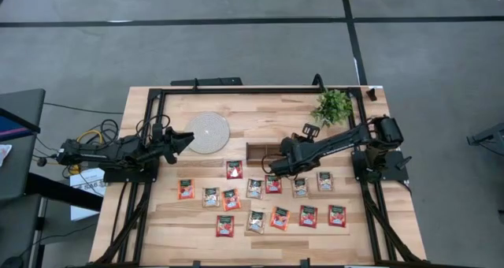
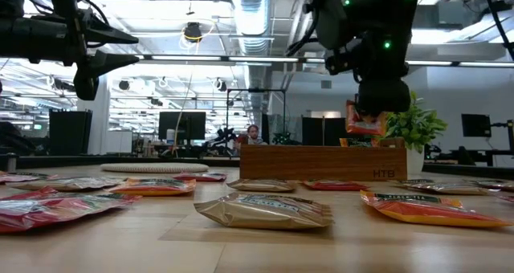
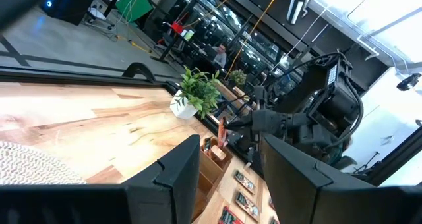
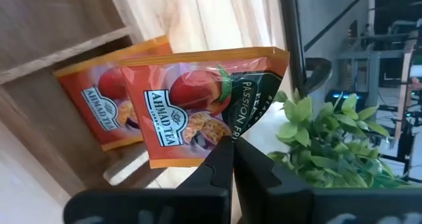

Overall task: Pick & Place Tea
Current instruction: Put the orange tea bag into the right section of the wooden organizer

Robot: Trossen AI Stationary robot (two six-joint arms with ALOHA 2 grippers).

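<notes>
**Red-orange sachet pinched above the tray**

Right gripper clenched on the dark edge of one red-orange tea sachet, held upright over the wooden tray. Just behind it, a second orange sachet standing in a tray compartment. Readable on both: "AHMAD TEA"; on the held one also "PASSION FR…". On the tray's front wall, seen low: "HTB".

Close on the far side, a small potted plant. Toward the left arm, a round grey-white disc. Left gripper parked at the disc's edge, fingers apart, nothing between them.

Remaining sachets flat in loose rows nearer the front edge, mostly apart. Bare wood between tray and back rail.
</notes>
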